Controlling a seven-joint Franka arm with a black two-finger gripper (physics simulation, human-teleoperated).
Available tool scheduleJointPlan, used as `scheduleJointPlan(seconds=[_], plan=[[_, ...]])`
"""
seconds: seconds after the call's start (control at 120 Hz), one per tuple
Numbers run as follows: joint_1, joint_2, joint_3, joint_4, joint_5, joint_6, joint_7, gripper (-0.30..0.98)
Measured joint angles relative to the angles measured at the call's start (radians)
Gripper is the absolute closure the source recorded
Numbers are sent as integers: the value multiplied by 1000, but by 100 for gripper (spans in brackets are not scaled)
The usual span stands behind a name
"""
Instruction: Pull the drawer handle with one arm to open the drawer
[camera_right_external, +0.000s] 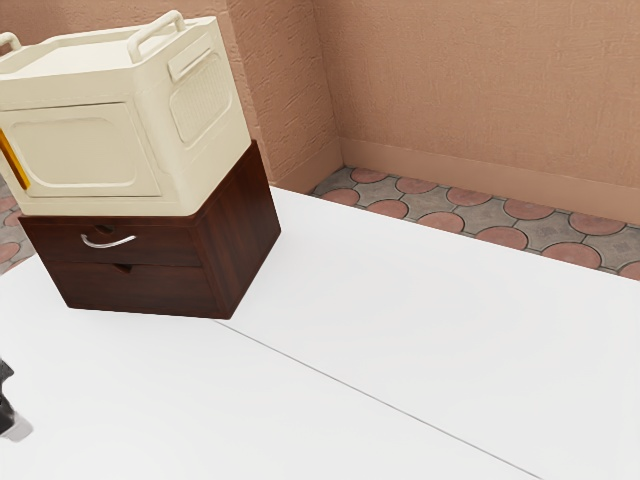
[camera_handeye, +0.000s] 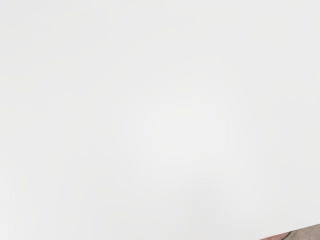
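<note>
A dark brown wooden cabinet (camera_right_external: 245, 235) with two stacked drawers stands on the table at the exterior view's left. Its upper drawer (camera_right_external: 165, 250) carries a curved silver handle (camera_right_external: 108, 242) and sits flush with the front; the lower drawer (camera_right_external: 140, 288) is flush too. Part of my black gripper (camera_right_external: 5, 400) shows at the exterior view's left edge, below the cabinet and apart from it. The rest of the hand is cut off there, so the state of its fingers cannot be told.
A cream box (camera_right_external: 85, 150) with raised handles rests on top of the cabinet. The white table (camera_right_external: 400, 330) has a thin seam across it, and its edge (camera_handeye: 287, 231) shows in the wrist view with patterned floor beyond. A textured wall (camera_right_external: 480, 100) rises behind.
</note>
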Motion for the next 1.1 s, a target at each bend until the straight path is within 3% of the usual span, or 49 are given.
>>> scheduleJointPlan(seconds=[0.2,0.383,0.767,1.1], plan=[[-63,47,3,-9,102,133,350,0],[-44,125,87,5,127,237,577,0],[40,253,122,17,84,455,696,0],[97,325,120,48,80,540,748,0]])
